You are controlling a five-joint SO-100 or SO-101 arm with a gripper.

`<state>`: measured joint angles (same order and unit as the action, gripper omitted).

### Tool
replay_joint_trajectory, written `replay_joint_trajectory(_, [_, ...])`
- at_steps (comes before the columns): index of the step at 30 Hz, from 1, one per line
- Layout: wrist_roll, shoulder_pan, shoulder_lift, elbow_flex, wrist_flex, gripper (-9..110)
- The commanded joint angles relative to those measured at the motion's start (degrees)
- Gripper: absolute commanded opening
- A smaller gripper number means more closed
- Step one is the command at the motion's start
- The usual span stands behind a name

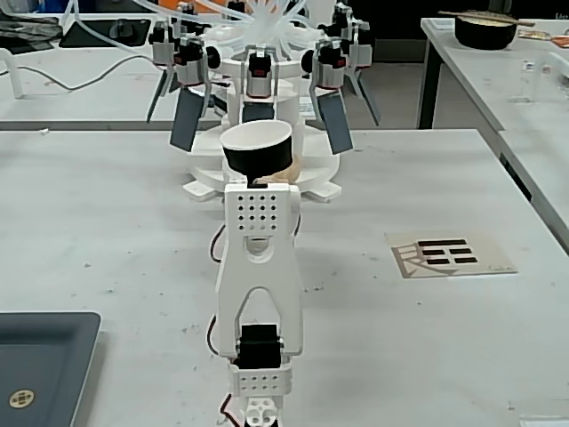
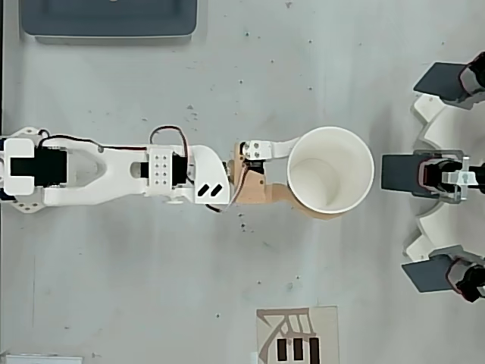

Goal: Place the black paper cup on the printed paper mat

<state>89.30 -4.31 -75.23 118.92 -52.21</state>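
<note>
Fixed view: the white arm (image 1: 259, 267) reaches away from the camera down the middle of the grey-white table (image 1: 107, 231). At its far end the cup (image 1: 257, 147) stands upright with its white inside showing and its black wall facing the camera. The arm's perforated white block hides the gripper, so its fingers cannot be seen here; only a bit of tan shows just under the cup. Behind the cup stands a white rig (image 1: 267, 53) with several small motors and dark grey blades. The mat (image 1: 449, 254) lies flat on the table to the right of the arm, well apart from the cup. A dark tray (image 1: 44, 356) sits at the lower left corner. On another table at the upper right rests a black bowl (image 1: 485, 30).

Overhead view: the arm (image 2: 98, 171) stretches from the left edge toward the right. The gripper (image 2: 303, 178) holds the cup (image 2: 330, 180) at its left side: a white finger (image 2: 276, 148) curves along the cup's upper edge and a tan finger (image 2: 265, 193) lies along its lower edge, so the jaws are closed around the cup. The cup's mouth faces the camera, round and white. The mat (image 2: 297, 335) lies at the bottom edge, below the cup and well apart from it. The tray (image 2: 114, 19) lies at the top left. Parts of the rig (image 2: 439, 174) line the right edge, near the cup but not touching it.
</note>
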Motion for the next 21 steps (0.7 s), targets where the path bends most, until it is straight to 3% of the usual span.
replay_joint_trajectory(1, [1.4, 0.5, 0.9, -2.5, -2.3, 7])
replay_joint_trajectory(21, [-1.1, 0.5, -1.6, -1.6, -2.6, 7])
